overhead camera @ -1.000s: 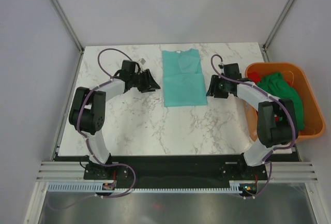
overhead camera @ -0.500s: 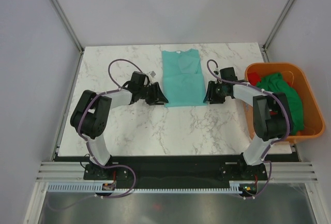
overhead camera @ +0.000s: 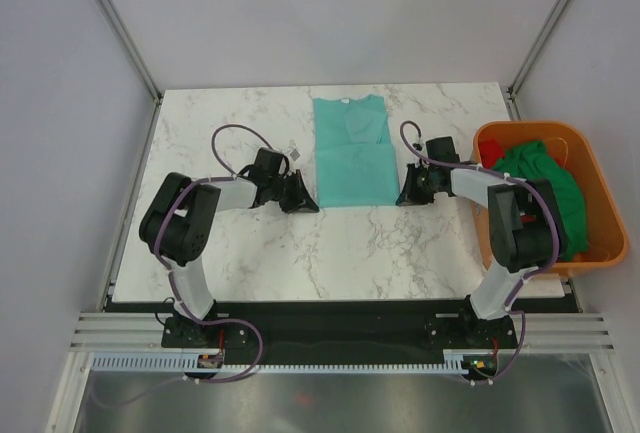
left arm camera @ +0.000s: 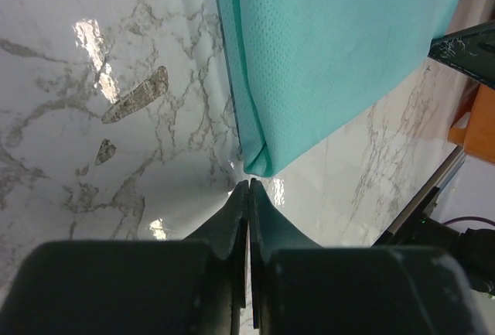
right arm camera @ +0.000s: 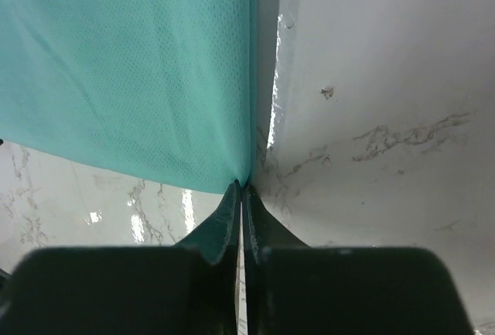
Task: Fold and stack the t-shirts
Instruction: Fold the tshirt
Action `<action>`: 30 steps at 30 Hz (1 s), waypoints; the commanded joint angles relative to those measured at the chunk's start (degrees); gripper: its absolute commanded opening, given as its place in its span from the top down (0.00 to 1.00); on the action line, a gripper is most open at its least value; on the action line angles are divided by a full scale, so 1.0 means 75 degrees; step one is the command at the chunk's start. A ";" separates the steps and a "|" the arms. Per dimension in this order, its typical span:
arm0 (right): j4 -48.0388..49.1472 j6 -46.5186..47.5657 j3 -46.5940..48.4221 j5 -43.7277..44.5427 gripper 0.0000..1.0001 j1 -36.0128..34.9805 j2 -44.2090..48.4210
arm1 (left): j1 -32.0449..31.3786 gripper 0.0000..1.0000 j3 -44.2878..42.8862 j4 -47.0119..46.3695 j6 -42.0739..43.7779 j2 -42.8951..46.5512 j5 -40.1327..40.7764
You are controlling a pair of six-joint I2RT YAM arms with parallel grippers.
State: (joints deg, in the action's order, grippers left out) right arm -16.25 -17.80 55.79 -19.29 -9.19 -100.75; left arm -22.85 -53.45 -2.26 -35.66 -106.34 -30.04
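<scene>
By the teal t-shirt's (overhead camera: 352, 153) near corners, left hand (overhead camera: 308, 203) and right hand (overhead camera: 402, 198) rest shut.

The top camera looks down on the whole white marble table (overhead camera: 300, 243); both wrist cameras sit low, close against corners of the light teal cloth t-shirt (overhead camera: 352, 153), shared by all

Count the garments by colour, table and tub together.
teal t-shirt, lying on the marble table: 1
dark green garment, bunched in the orange tub: 1
red garment, mostly buried in the tub: 1
Total: 3 visible. The heap in the tub may hide more.
</scene>
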 commanded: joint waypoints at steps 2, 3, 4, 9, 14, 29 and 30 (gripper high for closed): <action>0.0139 -0.0063 -0.0348 -0.0240 1.00 -0.0017 0.0202 | 0.0012 0.98 0.0002 0.0055 -0.0097 0.0245 0.0115; 0.0163 -0.0099 -0.0488 -0.0183 1.00 -0.0017 0.0272 | 0.0012 0.98 0.0002 0.0125 -0.0085 0.0362 0.0161; 0.0163 -0.0169 -0.0559 -0.0136 1.00 -0.0028 0.0436 | 0.0012 0.98 0.0002 0.0207 -0.0085 0.0421 0.0208; 0.0163 -0.0310 -0.0945 -0.0076 1.00 -0.0028 0.0859 | 0.0012 0.98 0.0352 0.0571 -0.0179 0.0913 0.0536; 0.0140 -0.0485 -0.1379 -0.0147 1.00 -0.0145 0.1327 | 0.0012 0.98 0.0997 0.0583 -0.0237 0.1405 0.0607; 0.0175 -0.0451 -0.1978 0.0017 1.00 -0.0169 0.1796 | -0.0023 0.57 0.0823 -0.0436 -0.0308 0.0997 -0.0247; 0.0175 -0.0462 -0.1978 0.0017 1.00 -0.0181 0.1785 | -0.0058 0.55 0.0787 -0.0471 -0.0296 0.0903 -0.0271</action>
State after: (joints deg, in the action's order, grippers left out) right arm -14.57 -21.26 41.58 -20.12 -10.35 -88.55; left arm -22.94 -45.54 -2.11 -36.71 -97.21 -29.85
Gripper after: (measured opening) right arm 0.007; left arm 0.440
